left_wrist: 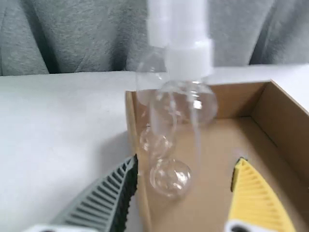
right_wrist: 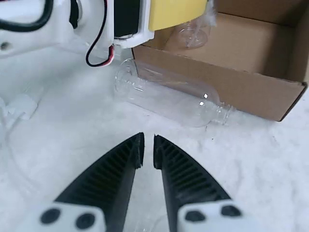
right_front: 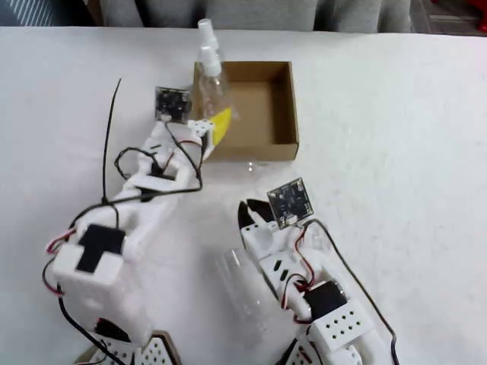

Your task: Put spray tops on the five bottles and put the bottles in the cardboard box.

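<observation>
A clear bottle (right_front: 211, 85) with a white spray top (left_wrist: 186, 46) stands upright by the left wall of the cardboard box (right_front: 288, 106), its base (left_wrist: 169, 178) low inside. My left gripper (right_front: 209, 125) is around that base, its grey finger (left_wrist: 116, 198) and yellow finger (left_wrist: 251, 198) spread open with gaps on both sides. A topless clear bottle (right_wrist: 169, 99) lies on the table against the box's front wall (right_wrist: 231, 92). My right gripper (right_wrist: 148, 142) is over the table a little short of that bottle, its black fingers shut on nothing.
Another clear bottle (right_front: 232, 272) lies on the table beside the right arm (right_front: 304, 274). The left arm's cables (right_front: 114, 163) loop over the table to the left. White table spreads to the right of the box.
</observation>
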